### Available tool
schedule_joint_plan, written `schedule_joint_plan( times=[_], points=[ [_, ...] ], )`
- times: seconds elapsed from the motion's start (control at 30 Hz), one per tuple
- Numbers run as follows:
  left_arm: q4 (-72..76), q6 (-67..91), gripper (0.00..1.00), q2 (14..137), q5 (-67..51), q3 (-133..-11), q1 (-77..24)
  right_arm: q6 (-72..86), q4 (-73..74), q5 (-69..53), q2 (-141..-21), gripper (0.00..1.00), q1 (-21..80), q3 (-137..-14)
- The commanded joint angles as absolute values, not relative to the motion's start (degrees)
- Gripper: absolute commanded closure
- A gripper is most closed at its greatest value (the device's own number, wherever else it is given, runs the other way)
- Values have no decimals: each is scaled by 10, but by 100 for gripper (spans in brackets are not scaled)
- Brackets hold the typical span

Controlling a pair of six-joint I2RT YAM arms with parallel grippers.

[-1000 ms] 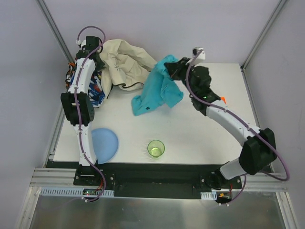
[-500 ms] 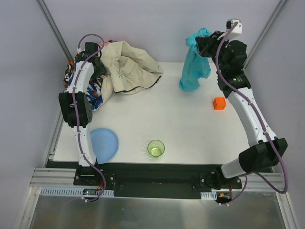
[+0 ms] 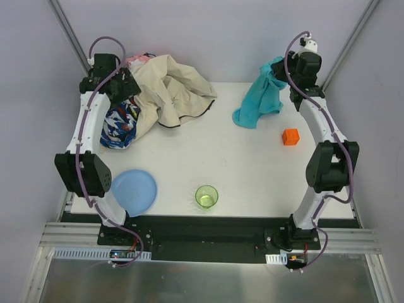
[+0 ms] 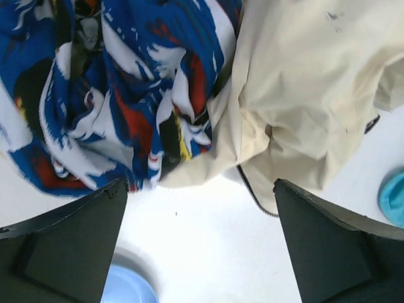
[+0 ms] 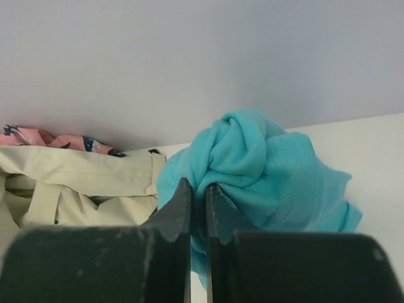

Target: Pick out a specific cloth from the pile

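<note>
The teal cloth (image 3: 259, 100) hangs at the back right of the table, well apart from the pile, its lower end resting on the white top. My right gripper (image 3: 278, 65) is shut on its bunched upper end; the right wrist view shows the fingers (image 5: 183, 202) pinching a teal fold of the cloth (image 5: 265, 164). The pile lies at the back left: a large beige garment (image 3: 172, 88), a blue, white and red patterned piece (image 3: 120, 124) and a pink piece (image 3: 135, 59). My left gripper (image 3: 126, 86) hovers over the pile's near edge, open and empty (image 4: 199, 184), above where the patterned piece meets the beige garment (image 4: 303, 88).
A light blue bowl (image 3: 134, 189) sits at the front left, beside the left arm. A green cup (image 3: 206, 196) stands near the front edge in the middle. An orange cube (image 3: 290, 136) lies on the right, below the hanging cloth.
My right arm has swung the teal cloth from beside the pile to the back right corner. My left gripper has opened and pulled back to the left of the beige garment.
</note>
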State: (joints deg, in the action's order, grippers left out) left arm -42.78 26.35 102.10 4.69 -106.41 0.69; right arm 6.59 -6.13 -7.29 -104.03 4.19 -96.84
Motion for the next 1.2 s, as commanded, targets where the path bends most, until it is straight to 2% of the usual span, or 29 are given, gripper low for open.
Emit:
schedule_joint_plan(
  times=[0.0,0.07,0.17,0.2,0.3,0.33,0.37,0.4,0.53,0.7,0.9,1.03,1.17],
  points=[
    [-441,256,1,929,29,-1003,2,86,-101,-98,-1065,99,42,-954],
    [-440,258,1,896,24,-977,-15,107,-101,-116,-1084,97,41,-923],
    [-438,259,1,842,17,-935,-23,138,-92,-143,-1109,80,40,-884],
    [-437,262,1,826,15,-919,-24,142,-84,-148,-1113,67,40,-878],
    [-434,268,1,781,3,-880,-23,121,-16,-149,-1111,42,35,-895],
    [-434,270,1,767,1,-867,-24,110,16,-147,-1104,25,33,-910],
    [-432,272,1,752,1,-854,-24,97,40,-141,-1093,1,31,-916],
    [-431,275,1,738,1,-845,-24,84,57,-128,-1073,4,30,-917],
    [-425,286,1,685,1,-802,-25,55,71,-78,-962,4,22,-860],
    [-415,306,1,634,1,-736,-24,16,163,21,-821,4,20,-775],
    [-403,325,1,570,11,-660,-24,71,189,147,-647,4,22,-582],
    [-402,331,1,544,16,-629,-24,84,237,149,-600,4,22,-544],
    [-403,335,1,527,23,-608,-24,90,202,116,-568,4,22,-514]
  ],
)
